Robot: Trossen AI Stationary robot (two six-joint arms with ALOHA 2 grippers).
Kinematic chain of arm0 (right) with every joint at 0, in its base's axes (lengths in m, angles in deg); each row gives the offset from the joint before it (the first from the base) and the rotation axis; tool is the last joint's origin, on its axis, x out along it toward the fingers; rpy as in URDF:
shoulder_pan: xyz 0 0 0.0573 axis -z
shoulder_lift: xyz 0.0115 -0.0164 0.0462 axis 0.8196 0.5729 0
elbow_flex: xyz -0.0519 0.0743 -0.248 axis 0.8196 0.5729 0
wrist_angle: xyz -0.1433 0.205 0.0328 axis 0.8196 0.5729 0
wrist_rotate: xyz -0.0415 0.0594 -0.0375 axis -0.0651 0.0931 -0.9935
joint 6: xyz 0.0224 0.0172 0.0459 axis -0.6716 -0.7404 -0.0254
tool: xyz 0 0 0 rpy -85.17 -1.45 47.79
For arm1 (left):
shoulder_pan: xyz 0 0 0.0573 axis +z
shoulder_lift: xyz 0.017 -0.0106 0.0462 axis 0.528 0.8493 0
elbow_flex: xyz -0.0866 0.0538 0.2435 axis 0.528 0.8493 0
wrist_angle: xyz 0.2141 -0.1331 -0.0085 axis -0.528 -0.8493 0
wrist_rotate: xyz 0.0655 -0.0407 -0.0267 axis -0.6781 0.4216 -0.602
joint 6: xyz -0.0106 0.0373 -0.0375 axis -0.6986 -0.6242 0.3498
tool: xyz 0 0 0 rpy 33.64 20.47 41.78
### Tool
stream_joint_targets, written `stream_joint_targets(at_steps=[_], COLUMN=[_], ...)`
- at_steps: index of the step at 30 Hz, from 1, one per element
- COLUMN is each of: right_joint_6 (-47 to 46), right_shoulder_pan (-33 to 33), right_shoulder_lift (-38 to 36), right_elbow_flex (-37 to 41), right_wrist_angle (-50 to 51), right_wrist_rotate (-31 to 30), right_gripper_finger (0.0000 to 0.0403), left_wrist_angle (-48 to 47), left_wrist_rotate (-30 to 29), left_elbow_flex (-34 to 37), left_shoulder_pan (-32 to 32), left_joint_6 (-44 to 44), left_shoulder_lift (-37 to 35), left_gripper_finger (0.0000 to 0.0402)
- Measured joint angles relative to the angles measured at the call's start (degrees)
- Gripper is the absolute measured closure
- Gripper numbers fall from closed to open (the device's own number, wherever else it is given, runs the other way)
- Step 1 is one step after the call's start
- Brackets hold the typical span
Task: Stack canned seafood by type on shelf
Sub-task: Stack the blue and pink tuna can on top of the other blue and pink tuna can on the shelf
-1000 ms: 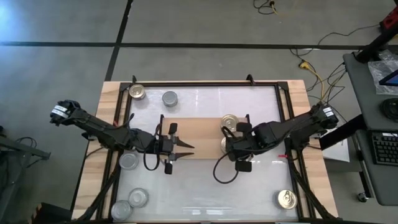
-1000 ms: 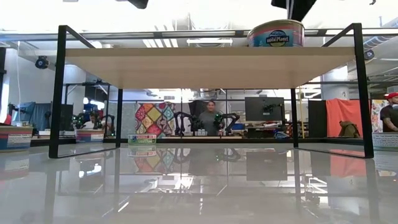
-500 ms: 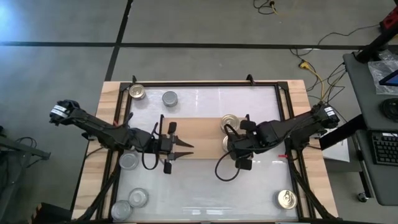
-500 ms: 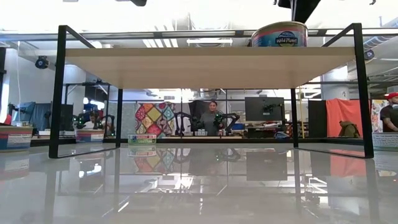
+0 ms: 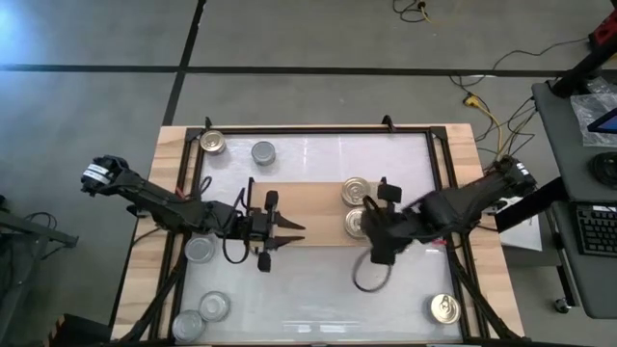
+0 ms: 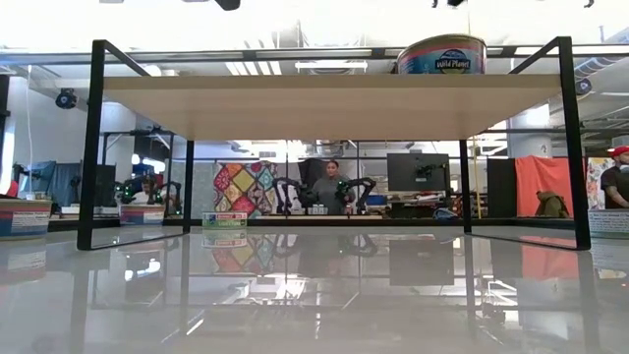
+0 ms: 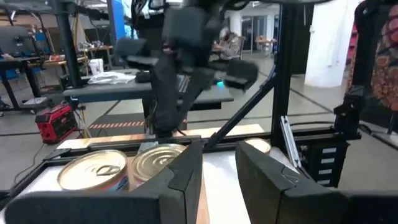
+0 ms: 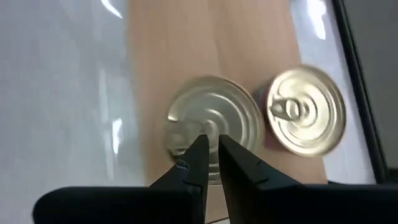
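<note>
The light-wood shelf [image 5: 308, 207] [image 6: 324, 103] carries two gold-topped cans side by side at its right end, one toward the far edge [image 5: 356, 190] [image 8: 308, 112] and one nearer [image 5: 357, 223] [image 8: 230, 112]. The low view shows one can [image 6: 440, 54] sitting flat on the board. My right gripper [image 5: 369, 229] [image 8: 212, 144] hovers just above the nearer can, fingertips a sliver apart. My left gripper [image 5: 297, 228] [image 7: 219, 155] waits over the shelf's left half with a narrow gap, pointing toward both cans [image 7: 90, 171] [image 7: 155, 158].
On the white tabletop stand a gold can [image 5: 212, 144] and a silver can [image 5: 262, 152] at the far left. Several silver cans [image 5: 200, 249] [image 5: 214, 306] are at the near left, and a gold can [image 5: 443, 308] at the near right. The shelf's middle is bare.
My right gripper has risen a little over the nearer gold can. The can, already resting there a second ago, sits level on the shelf.
</note>
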Motion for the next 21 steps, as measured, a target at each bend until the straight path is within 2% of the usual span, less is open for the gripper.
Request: stream_joint_targets(at_steps=[5, 10, 15, 21], right_joint_6=[-2.67, -11.67, -27.81, -47.8], right_shoulder_pan=[-8.08, -16.14, -25.46, -34.42], right_shoulder_lift=[-1.36, -1.37, -0.3, 3.73], right_elbow_flex=[0.0, 0.0, 0.02, 0.02], right_wrist_angle=[-2.72, -1.68, -2.04, -2.1], right_wrist_rotate=[-0.84, -0.85, -0.61, -0.49], right_gripper_finger=[0.0374, 0.0374, 0.0374, 0.0374], left_wrist_angle=[3.62, 4.75, 6.79, 4.23], left_wrist_rotate=[0.02, -0.11, -1.65, -6.98], left_elbow_flex=[0.0, 0.0, -2.76, -9.39], left_shoulder_pan=[0.0, -1.39, -6.99, -15.63], left_joint_6=[0.54, 3.44, 5.56, 0.04], left_shoulder_lift=[2.7, 3.85, 3.84, 6.47], left_gripper_finger=[0.0318, 0.0318, 0.0318, 0.0318])
